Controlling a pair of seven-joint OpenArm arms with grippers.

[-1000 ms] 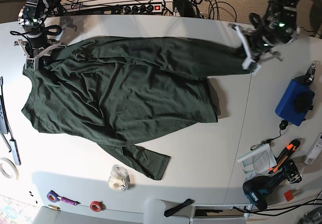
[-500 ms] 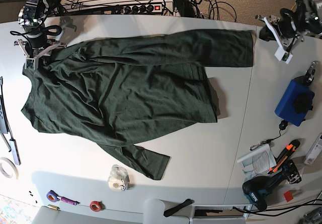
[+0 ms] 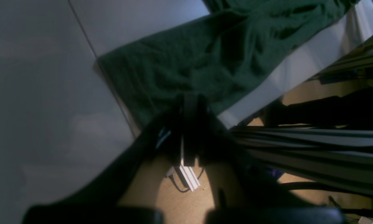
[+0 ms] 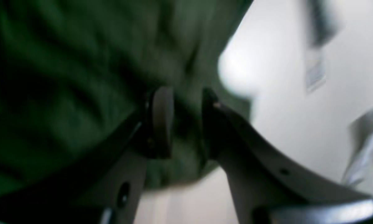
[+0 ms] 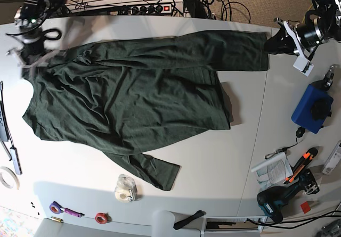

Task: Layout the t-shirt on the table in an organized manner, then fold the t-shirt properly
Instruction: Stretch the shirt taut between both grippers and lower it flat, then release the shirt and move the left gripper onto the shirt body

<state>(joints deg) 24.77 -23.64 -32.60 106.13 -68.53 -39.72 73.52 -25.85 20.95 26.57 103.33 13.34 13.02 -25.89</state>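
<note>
The t-shirt [image 5: 128,101] lies spread and wrinkled on the white desk [image 5: 213,178], one sleeve near the front edge. My right gripper [image 4: 186,121] grasps the shirt's far corner. My left gripper [image 5: 277,41] is clenched and empty, beside the far hem.

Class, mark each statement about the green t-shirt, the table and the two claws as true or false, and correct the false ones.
1. The t-shirt lies spread on the table. True.
2. The left claw grips the shirt's sleeve. False: it is shut on nothing, just beyond the sleeve end.
3. Green fabric sits between the fingers of the right claw. True, going by the right wrist view.
4. A blue box rests on top of the shirt. False: it sits on bare table, apart from the shirt.
5. A tape dispenser stands close to the shirt's near sleeve. True.
</note>
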